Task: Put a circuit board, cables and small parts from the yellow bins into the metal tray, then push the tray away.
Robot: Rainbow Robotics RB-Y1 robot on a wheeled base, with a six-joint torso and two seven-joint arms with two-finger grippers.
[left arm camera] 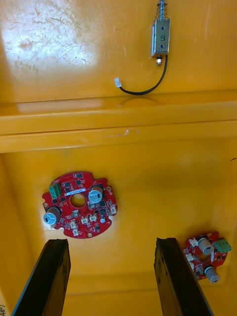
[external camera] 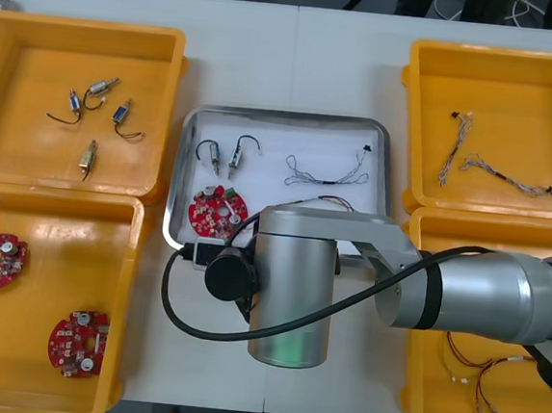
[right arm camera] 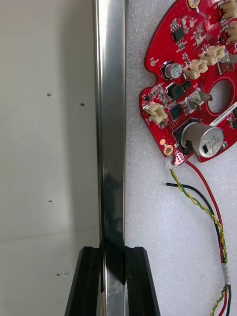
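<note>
Shiny metal tray (external camera: 284,117): right gripper (right arm camera: 112,252) pinches its near rim, apparently squarely; push straight away. Left gripper (left arm camera: 111,242) hangs open, empty, left of it.

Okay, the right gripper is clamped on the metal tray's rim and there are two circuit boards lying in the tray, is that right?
Not quite: the right gripper is clamped on the rim of the metal tray, but one circuit board lies in the tray, as the front view shows. The left gripper hangs open over a yellow bin.
</note>
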